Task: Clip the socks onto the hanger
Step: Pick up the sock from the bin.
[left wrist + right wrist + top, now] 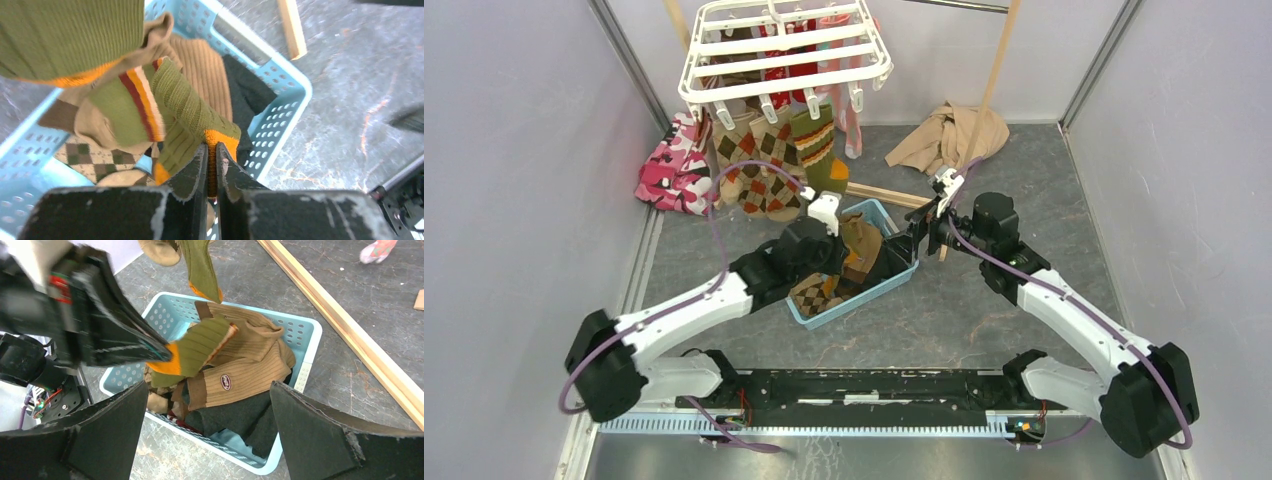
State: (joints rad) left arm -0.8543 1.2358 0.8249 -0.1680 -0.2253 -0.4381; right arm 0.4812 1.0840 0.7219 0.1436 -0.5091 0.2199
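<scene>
Robot lab test cell, dressed up like a laundry corner

Plain pale wall panels (514,150) box in a grey marbled surface (1044,190). Two white-and-black robot arms (684,310) are bolted to a black base rail (864,385), with purple cables (714,225) trailing off them. The props are a white plastic clip hanger (784,45) and a light blue perforated plastic basket (864,295).

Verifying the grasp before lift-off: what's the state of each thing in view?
left gripper: shut on the olive sock's orange end.
right gripper: open, above the basket.
olive sock: pinched at one end, the rest lying in the basket.
basket: upright, holding several socks.
hanger: argyle socks hanging from its near clips.
</scene>
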